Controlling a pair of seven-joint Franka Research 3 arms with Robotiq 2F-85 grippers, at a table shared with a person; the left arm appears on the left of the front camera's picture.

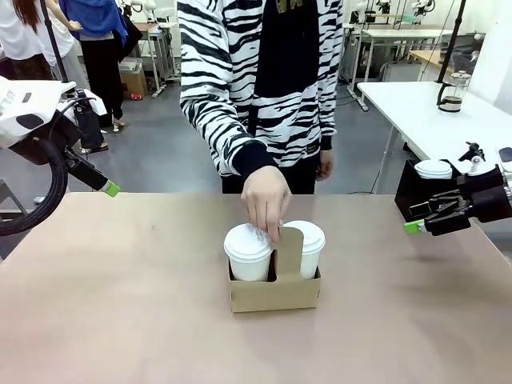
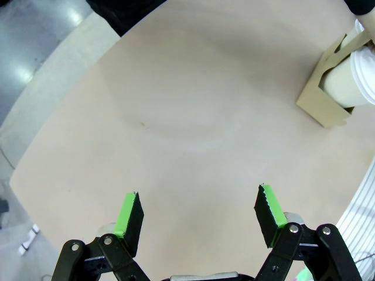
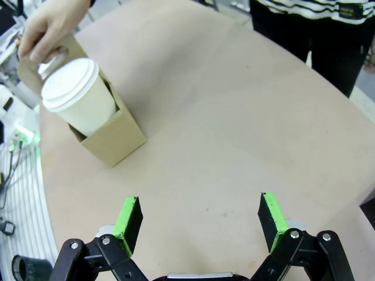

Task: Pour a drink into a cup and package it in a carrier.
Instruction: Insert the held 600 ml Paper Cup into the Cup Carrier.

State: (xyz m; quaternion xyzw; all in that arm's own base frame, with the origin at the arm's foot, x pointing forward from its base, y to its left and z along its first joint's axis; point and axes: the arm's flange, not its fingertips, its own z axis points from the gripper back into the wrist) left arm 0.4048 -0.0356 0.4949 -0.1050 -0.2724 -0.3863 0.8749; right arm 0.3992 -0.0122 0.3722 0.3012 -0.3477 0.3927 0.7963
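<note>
The brown cardboard carrier (image 1: 274, 294) stands mid-table with two white lidded cups in it, one on the left (image 1: 248, 254) and one on the right (image 1: 310, 246). The lids hide the drink. A person's hand (image 1: 266, 200) grips the handle tab. My left gripper (image 1: 110, 189) hangs open at the table's far left edge. My right gripper (image 1: 416, 224) hovers open at the right edge. Both are empty and well away from the carrier. The left wrist view has the left gripper (image 2: 199, 213) over bare table, the carrier (image 2: 325, 96) far off. In the right wrist view the right gripper (image 3: 201, 219) faces the carrier (image 3: 111, 137), a cup (image 3: 79, 96) and the hand (image 3: 50, 23).
A black box (image 1: 412, 192) topped with stacked white lids (image 1: 434, 168) stands at the back right, just behind my right gripper. The person in a striped top stands at the far side. A white table (image 1: 432, 112) with a glass jug (image 1: 452, 92) stands farther back.
</note>
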